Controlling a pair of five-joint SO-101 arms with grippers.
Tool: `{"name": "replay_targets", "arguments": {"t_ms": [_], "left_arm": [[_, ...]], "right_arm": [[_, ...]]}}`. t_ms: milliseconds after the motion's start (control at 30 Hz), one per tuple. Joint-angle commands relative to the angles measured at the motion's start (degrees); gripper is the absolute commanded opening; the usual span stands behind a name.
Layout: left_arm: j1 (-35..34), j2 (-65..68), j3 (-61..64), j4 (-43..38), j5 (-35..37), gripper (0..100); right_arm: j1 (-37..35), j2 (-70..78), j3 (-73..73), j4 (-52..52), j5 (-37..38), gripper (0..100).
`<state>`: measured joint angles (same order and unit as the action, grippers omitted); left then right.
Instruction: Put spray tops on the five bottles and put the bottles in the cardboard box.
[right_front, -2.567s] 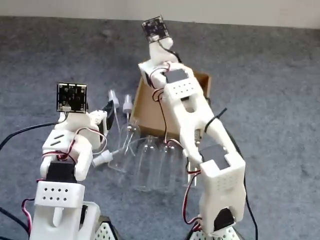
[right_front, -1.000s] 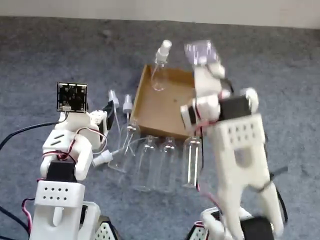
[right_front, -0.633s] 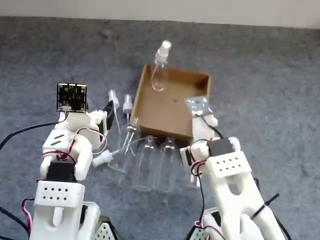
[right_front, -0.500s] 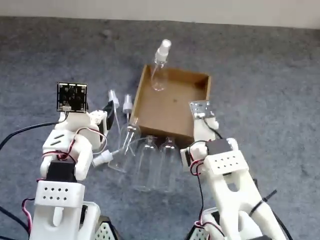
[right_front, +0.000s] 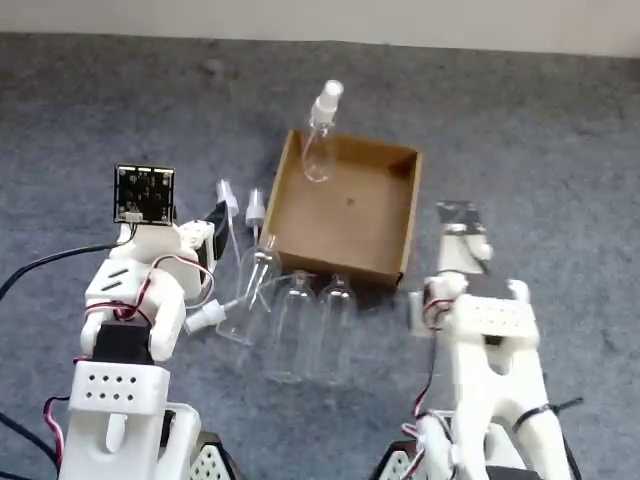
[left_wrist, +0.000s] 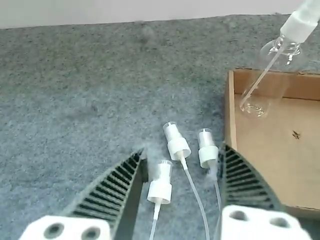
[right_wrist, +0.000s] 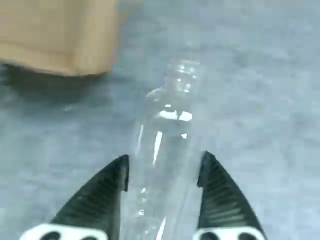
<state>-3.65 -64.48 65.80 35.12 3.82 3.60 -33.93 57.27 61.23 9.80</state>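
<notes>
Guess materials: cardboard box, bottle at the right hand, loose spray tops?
Cardboard box: matte brown, likely paperboard, raw-edged walls. Bottle: clear glossy plastic, probably; carpet shows through, bright glints. Spray tops: opaque white plastic, it seems, with translucent dip tubes.
</notes>
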Motion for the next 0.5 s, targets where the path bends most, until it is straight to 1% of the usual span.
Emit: {"name": "replay_targets", "arguments": {"t_ms": [0,200,367,467], "left_arm": [[-0.7,0.3,-0.2,-1.0,-0.3,18],[-0.7,0.3,-0.2,-0.9,-0.2,18],[-0.7,0.3,-0.2,-0.9,-0.2,18],[-0.7,0.3,-0.7,-0.8,-0.4,18]], "right_arm": [[9.2,1.0,-0.3,-1.1,6.3,4.5],[17.6,8.4,-11.7,-1.5,14.5,4.5],[19.5,21.1,-26.8,-1.1,20.8,4.5],[19.1,27.9,-34.9,3.2,28.4,4.5]]}}
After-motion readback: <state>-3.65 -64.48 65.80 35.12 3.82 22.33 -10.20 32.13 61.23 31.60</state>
